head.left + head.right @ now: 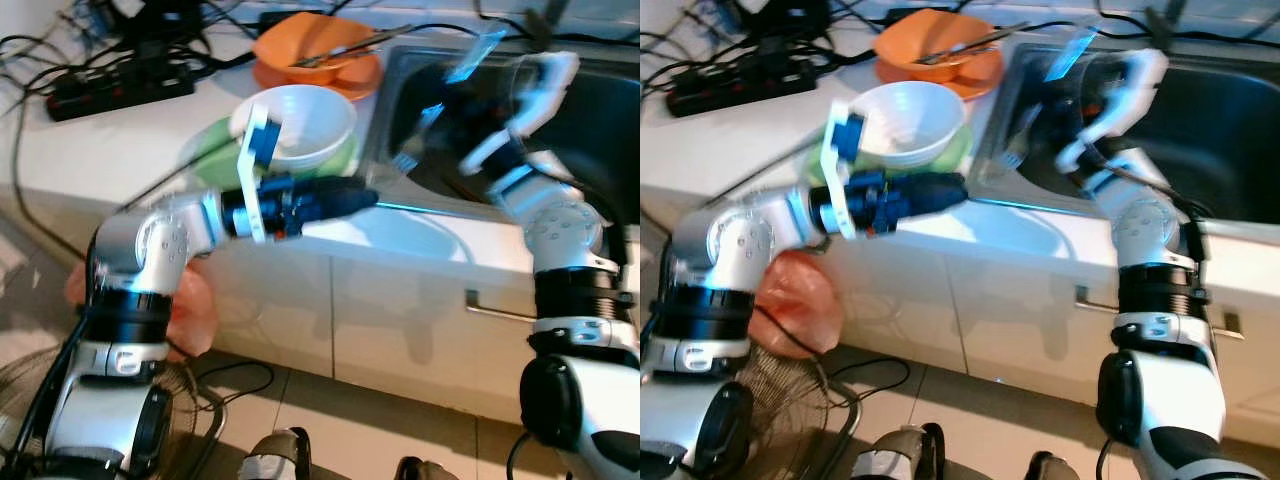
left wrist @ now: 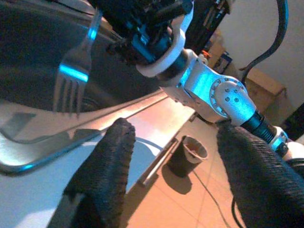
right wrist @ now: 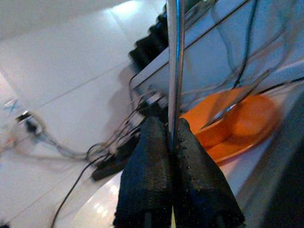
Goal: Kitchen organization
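My right gripper (image 1: 455,105) is raised over the steel sink (image 1: 600,120) and is shut on a metal fork (image 1: 408,152). The fork hangs with its tines down near the sink's left wall. In the right wrist view the fingers (image 3: 152,166) pinch the fork's handle (image 3: 175,71). My left gripper (image 1: 345,197) reaches along the counter's front edge toward the sink, open with nothing between its fingers (image 2: 107,175). The left wrist view looks at the fork (image 2: 71,80) from close by. A white bowl (image 1: 300,120) sits on a green dish (image 1: 205,150) just behind the left arm.
An orange bowl (image 1: 315,50) with utensils in it stands at the back of the white counter (image 1: 90,150). A black power strip (image 1: 120,95) and tangled cables lie at the back left. Below are a cabinet handle (image 1: 500,312), a reddish bag (image 1: 190,310) and a floor fan (image 1: 780,390).
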Motion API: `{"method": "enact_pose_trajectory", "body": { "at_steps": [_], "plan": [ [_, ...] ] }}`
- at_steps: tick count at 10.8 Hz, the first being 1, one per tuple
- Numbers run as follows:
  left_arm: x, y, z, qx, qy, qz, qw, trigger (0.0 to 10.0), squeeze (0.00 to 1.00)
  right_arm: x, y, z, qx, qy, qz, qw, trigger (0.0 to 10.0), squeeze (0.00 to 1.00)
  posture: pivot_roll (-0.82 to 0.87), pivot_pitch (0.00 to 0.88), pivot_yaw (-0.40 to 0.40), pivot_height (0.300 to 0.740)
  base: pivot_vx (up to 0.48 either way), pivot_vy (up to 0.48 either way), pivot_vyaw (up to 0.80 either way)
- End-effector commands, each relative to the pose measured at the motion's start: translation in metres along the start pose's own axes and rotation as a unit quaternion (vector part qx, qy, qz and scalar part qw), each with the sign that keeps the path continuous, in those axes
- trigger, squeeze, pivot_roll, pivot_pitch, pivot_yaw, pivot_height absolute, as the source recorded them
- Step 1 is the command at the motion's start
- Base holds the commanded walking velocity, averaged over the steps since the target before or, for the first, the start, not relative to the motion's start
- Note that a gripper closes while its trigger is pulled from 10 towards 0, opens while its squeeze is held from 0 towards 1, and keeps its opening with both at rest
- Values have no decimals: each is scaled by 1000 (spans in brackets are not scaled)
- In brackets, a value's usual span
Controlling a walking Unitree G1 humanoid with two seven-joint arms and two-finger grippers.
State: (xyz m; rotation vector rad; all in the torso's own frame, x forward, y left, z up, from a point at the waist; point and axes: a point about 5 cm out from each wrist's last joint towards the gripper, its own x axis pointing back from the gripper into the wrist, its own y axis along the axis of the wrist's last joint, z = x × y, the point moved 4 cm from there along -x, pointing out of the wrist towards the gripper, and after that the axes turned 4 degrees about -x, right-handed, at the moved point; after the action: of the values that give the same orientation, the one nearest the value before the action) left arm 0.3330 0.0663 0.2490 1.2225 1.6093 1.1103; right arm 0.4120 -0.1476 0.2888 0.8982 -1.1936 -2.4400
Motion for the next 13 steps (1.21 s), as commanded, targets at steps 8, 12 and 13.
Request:
{"method": "enact_pose_trajectory", "body": {
  "at_steps": [8, 12, 13],
  "plan": [
    [16, -8, 22, -73, 219, -38, 972, 10000, 1000, 2, 0, -54, 347, -199, 50, 915, 10000, 0, 184, 145, 73, 740, 0, 0, 0],
    [9, -43, 31, -81, 287, -23, 954, 10000, 1000, 23, 10, -81, 453, -277, 67, 845, 10000, 0, 185, 147, 69, 740, 0, 0, 0],
    [5, -43, 28, -82, 280, -23, 956, 10000, 1000, 31, 0, -92, 469, -288, 111, 827, 10000, 0, 190, 146, 70, 740, 0, 0, 0]
  ]
}}
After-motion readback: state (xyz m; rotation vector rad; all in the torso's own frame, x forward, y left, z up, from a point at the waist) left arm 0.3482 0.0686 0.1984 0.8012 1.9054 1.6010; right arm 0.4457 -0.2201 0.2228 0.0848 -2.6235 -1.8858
